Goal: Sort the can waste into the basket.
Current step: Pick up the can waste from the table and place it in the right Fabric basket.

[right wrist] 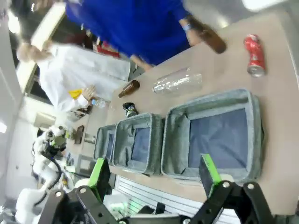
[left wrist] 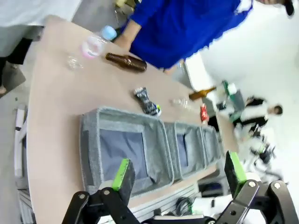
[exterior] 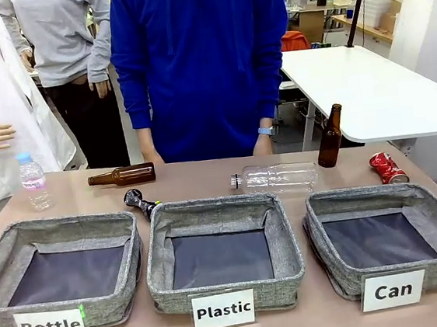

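While both arms hang high over my side of the table, L gripper (left wrist: 178,169): fingers spread wide, nothing btwn them.
R gripper (right wrist: 154,171): same, spread wide, holding nothing.
Red can (exterior: 389,167) (right wrist: 254,55) (left wrist: 203,113): on its side on the table, just behind the far-right corner of the Can basket; well apart from both grippers. In the right wrist cam the basket lies btwn it and R gripper.
Dark can (exterior: 140,201) (left wrist: 146,101) (right wrist: 130,109): lying at the far end of the gap btwn Bottle basket (exterior: 61,224) and Plastic basket (exterior: 215,204), just beside the latter's far-left corner; well apart from L gripper.
Can basket (exterior: 363,195) (right wrist: 215,99) (left wrist: 216,147): rightmost of three grey ones in a row, dark lining showing, white "Can" label in front.
Table (exterior: 197,183): tan top. I also see a lying brown bottle (exterior: 122,175), an upright brown bottle (exterior: 329,137), a lying clear bottle (exterior: 278,177) and a small water bottle (exterior: 33,181) upright at far left.
Room: person in blue top (exterior: 199,56) at the far side, hands near the table edge; white table (exterior: 367,85) behind, right.
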`<state>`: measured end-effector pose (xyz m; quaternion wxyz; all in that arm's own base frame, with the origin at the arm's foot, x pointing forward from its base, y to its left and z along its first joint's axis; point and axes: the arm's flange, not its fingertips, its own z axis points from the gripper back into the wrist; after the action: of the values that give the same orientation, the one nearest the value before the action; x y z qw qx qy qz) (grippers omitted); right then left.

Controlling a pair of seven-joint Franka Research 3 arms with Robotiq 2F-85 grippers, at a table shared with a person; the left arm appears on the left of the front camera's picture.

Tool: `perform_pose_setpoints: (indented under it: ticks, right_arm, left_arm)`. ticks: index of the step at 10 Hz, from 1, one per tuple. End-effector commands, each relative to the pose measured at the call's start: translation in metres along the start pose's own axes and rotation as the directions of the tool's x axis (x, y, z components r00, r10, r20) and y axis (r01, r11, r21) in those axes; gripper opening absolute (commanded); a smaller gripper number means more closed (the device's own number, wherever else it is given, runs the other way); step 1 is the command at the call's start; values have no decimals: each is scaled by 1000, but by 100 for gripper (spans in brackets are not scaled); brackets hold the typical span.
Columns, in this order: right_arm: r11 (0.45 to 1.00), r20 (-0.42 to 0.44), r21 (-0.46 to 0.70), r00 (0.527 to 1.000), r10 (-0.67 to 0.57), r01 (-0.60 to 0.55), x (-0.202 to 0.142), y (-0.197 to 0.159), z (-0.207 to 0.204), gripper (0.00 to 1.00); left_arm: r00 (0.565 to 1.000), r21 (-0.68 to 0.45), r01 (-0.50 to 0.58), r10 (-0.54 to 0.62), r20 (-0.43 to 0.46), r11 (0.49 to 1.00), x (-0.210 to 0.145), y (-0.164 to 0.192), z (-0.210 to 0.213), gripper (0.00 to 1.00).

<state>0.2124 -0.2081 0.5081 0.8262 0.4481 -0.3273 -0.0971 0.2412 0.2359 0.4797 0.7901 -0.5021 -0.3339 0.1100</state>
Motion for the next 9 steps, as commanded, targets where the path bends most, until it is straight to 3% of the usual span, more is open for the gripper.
perform_pose_setpoints:
  ticks: [1,2,3,9]
  right_arm:
    - [993,27,69,995,-98,96,-38,-46,-30,100]
    - [988,66,81,988,-140,135,-43,-59,-26,100]
    - [997,17,21,997,-73,73,-4,-33,5,100]
    - [997,17,21,997,-73,73,-4,-33,5,100]
  left_arm:
    - [990,-59,-66,72,120,996,-24,20,-29,100]
    - [986,-29,-84,88,145,996,-26,21,-36,100]
    - [996,-22,-65,66,64,998,2,16,3,100]
    - [996,-22,-65,66,64,998,2,16,3,100]
